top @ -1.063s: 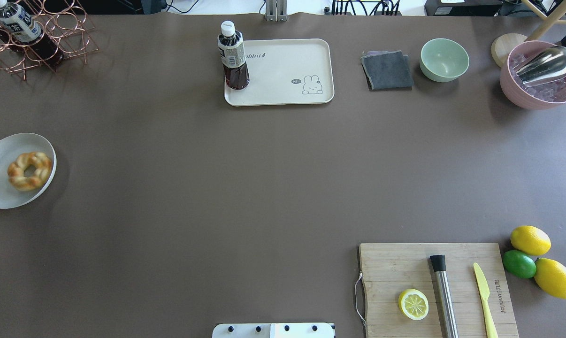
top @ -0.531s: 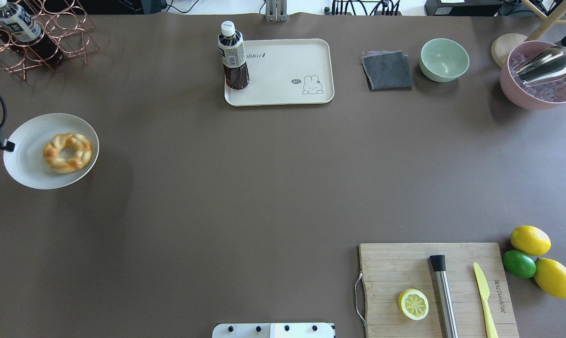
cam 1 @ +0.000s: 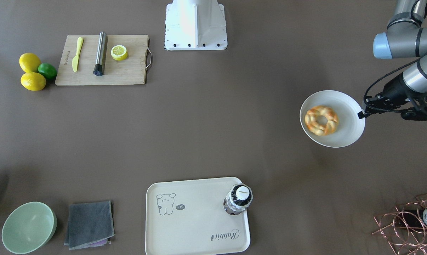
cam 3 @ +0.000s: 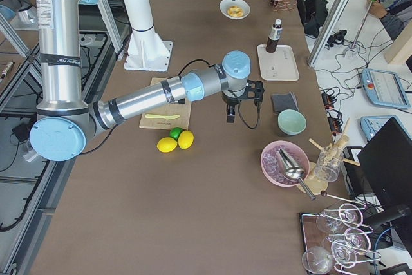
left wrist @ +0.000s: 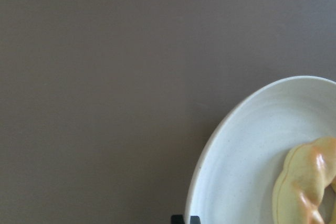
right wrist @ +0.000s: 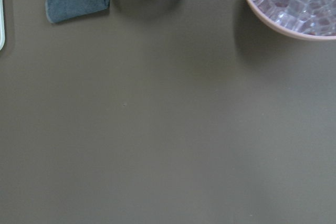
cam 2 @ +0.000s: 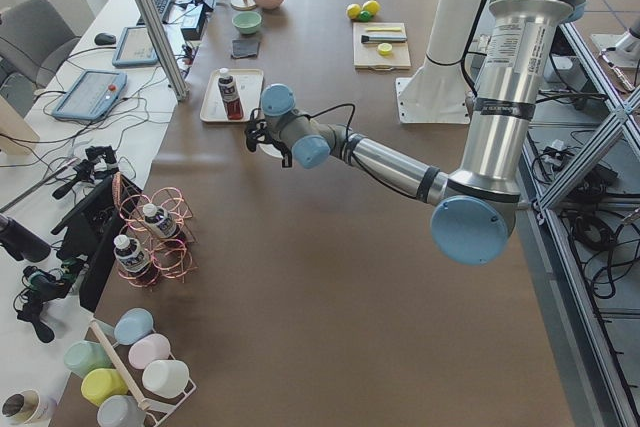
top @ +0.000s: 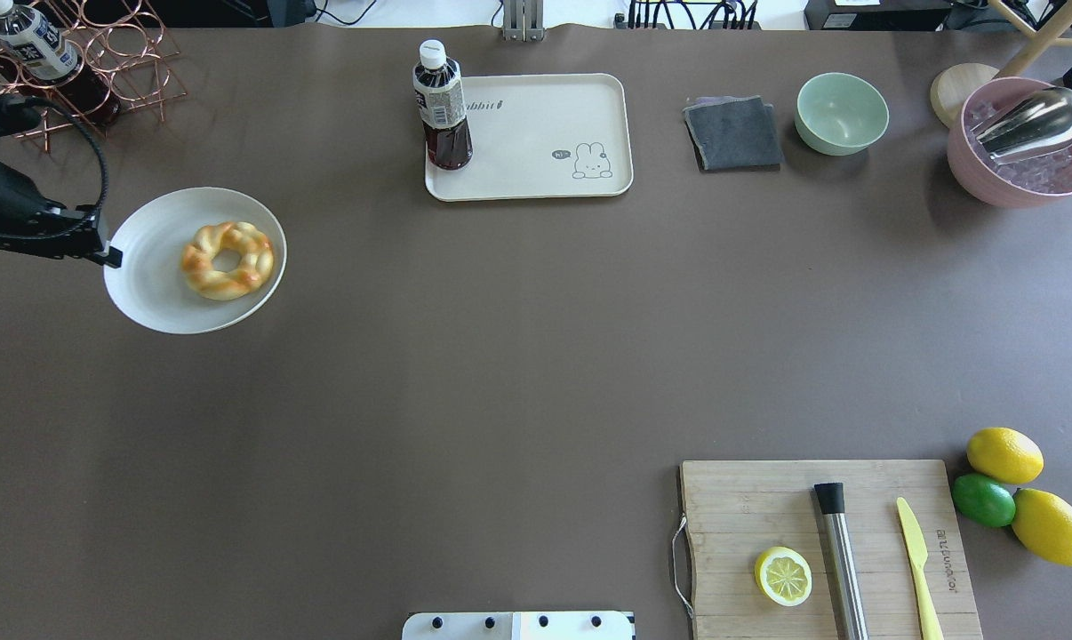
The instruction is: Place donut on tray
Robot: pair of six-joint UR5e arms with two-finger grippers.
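- Left hand (top: 109,258) clamps the rim of a white plate (top: 145,289) carrying the donut (top: 228,260), well apart from the tray (top: 536,142).
- The tray reads "Rabbit", with a "hi" bubble beside its rabbit; a bottle (top: 441,107) stands on one corner.
- Right hand (cam 3: 230,118): whether parted or closed cannot be told.

Donut (top: 228,260) sits on the plate (top: 145,267) by the left edge. Tray (top: 545,133) at the far edge, mid-table, bottle (top: 443,111) on its left end. Cloth (top: 733,133), then bowl (top: 842,113), to its right. Board (top: 749,507) in the near right corner, lemon half (top: 783,575) on it. Rack (top: 83,71) in the far left corner.
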